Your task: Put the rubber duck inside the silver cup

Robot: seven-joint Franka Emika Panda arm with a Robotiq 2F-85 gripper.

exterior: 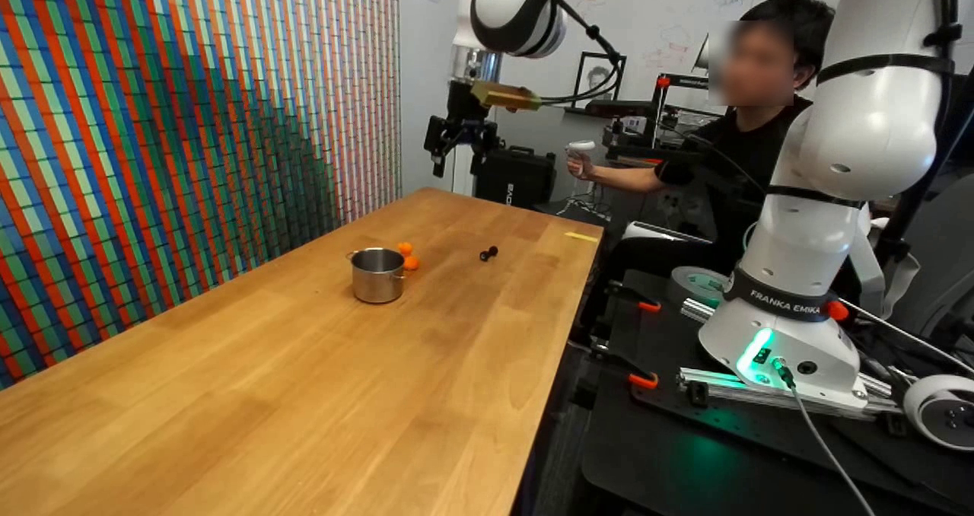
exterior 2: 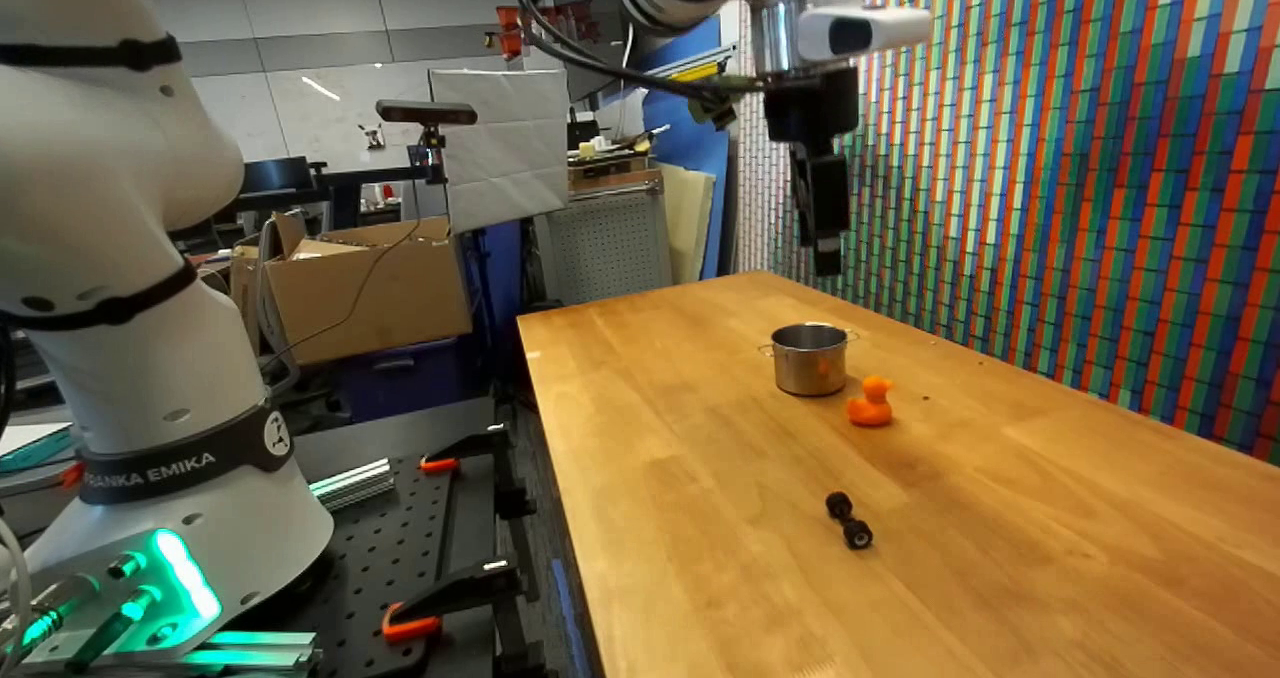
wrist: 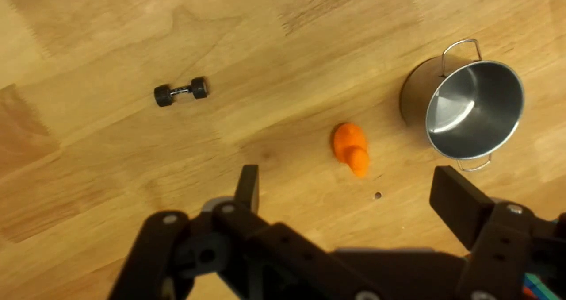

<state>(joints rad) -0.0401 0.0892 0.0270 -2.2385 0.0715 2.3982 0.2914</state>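
The orange rubber duck (exterior 2: 870,410) stands upright on the wooden table, close beside the silver cup (exterior 2: 810,366). In an exterior view the duck (exterior: 411,262) is partly hidden behind the cup (exterior: 377,281). The cup is shiny metal with two thin wire handles; it stands upright and its visible inside is bare in the wrist view (wrist: 415,97). My gripper (wrist: 347,189) is open and empty, high above the table. In the wrist view the duck (wrist: 349,141) lies ahead of the gap between the fingers, and the cup is right of it. The gripper also shows in both exterior views (exterior: 459,162) (exterior 2: 828,258).
A small black dumbbell-shaped object (wrist: 181,91) lies on the wooden table (exterior: 304,394) apart from the duck and cup. A colourful striped wall (exterior: 190,120) runs along the table's far side. A seated person (exterior: 749,132) holds a white controller beyond the table.
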